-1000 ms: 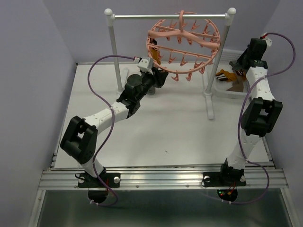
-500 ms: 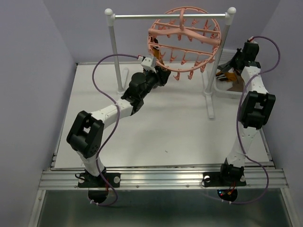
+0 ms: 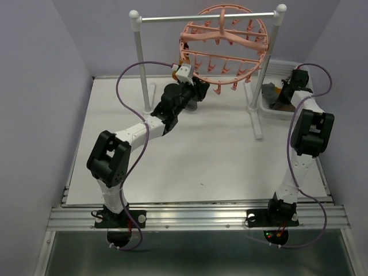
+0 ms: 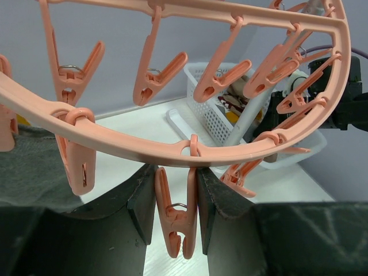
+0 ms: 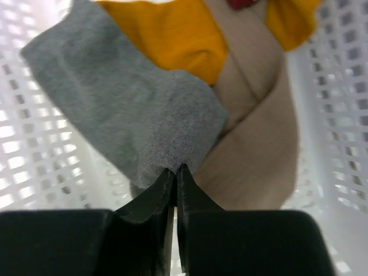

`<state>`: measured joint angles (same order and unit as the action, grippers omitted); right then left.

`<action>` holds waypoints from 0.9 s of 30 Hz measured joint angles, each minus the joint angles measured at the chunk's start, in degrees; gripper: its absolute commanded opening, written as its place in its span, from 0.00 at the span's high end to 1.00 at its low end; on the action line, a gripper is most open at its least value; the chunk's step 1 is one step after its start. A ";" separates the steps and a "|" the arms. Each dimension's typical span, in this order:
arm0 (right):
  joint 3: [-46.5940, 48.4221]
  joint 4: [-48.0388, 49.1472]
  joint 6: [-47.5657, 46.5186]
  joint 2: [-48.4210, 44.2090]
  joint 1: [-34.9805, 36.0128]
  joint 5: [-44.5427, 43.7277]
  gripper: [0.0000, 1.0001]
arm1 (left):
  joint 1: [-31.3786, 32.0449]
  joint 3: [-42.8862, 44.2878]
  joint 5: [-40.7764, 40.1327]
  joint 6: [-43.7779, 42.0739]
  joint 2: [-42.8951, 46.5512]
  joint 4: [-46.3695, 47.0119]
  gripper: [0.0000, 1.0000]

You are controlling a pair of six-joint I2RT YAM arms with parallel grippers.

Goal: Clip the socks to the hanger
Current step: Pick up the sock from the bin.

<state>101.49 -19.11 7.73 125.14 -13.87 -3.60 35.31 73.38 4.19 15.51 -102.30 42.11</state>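
The hanger [image 4: 115, 148] is showing smooth, semi-glossy pink plastic. The grey sock [image 5: 126, 115] is lying as matt knit cloth in the white plastic mesh basket [image 5: 34, 155].

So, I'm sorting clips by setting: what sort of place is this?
Probably a robot lab bench staged for laundry, not a home: two arms bolted to a metal rail, a pink clip hanger, and socks in a white basket.

Salmon-pink ring hanger [image 4: 190, 150] on rail [image 3: 207, 19] — socks [image 5: 132, 109] in basket [image 5: 34, 161]
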 measured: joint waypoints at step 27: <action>20.59 3.06 -1.36 15.23 2.84 9.92 0.48 | 0.00 4.02 -1.31 -1.68 -1.16 -4.79 1.00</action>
<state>122.08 -16.05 6.37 140.38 -11.03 6.33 35.31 77.41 2.87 13.82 -103.46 37.32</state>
